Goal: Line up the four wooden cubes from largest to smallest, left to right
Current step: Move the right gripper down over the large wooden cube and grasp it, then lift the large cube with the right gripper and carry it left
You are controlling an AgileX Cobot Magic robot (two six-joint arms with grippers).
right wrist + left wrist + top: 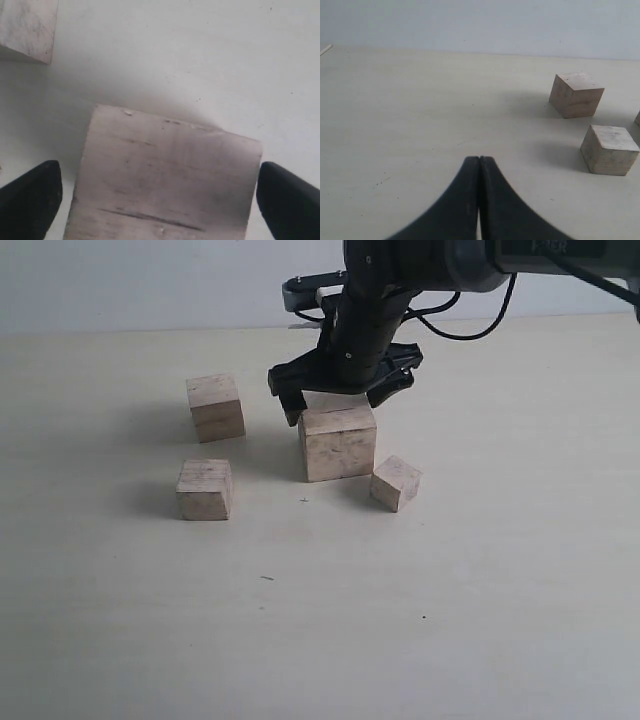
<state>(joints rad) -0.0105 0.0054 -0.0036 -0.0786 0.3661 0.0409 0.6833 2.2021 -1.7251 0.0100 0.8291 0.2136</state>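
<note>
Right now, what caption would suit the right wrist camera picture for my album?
Open right gripper straddling the largest wooden cube on the pale table, another cube nearby.

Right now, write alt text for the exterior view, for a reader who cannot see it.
A black right pincer hangs open over the largest wooden cube on a pale table. The smallest cube sits close at its right; the far medium cube and near medium cube stand apart to its left.
</note>
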